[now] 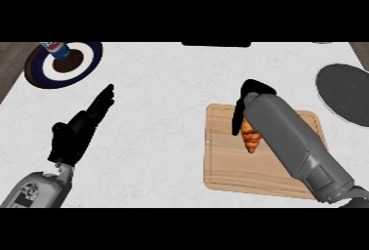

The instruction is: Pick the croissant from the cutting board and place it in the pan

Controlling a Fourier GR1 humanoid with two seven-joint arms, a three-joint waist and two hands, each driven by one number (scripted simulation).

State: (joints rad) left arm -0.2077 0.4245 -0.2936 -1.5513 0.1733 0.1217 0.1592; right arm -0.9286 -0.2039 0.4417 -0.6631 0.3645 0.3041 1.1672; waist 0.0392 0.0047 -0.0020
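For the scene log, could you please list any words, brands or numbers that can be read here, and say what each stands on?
None can be read.
Can on the plate, upper left: red, white and blue marking, too blurred to read.
Left forearm casing: small dark marks, too small to read.

The cutting board [238, 166] is showing pale wood with fine lengthwise grain and a matt finish. The counter [158, 127] is presenting a smooth, white, faintly veined stone-like surface. The croissant [251, 138] is appearing golden-brown and ridged, with a slight sheen. The pan [344, 93] is looking dark grey and matt. Both hands, left hand [75, 132] and right hand [249, 95], are appearing matt black; the forearms are showing smooth grey casing.
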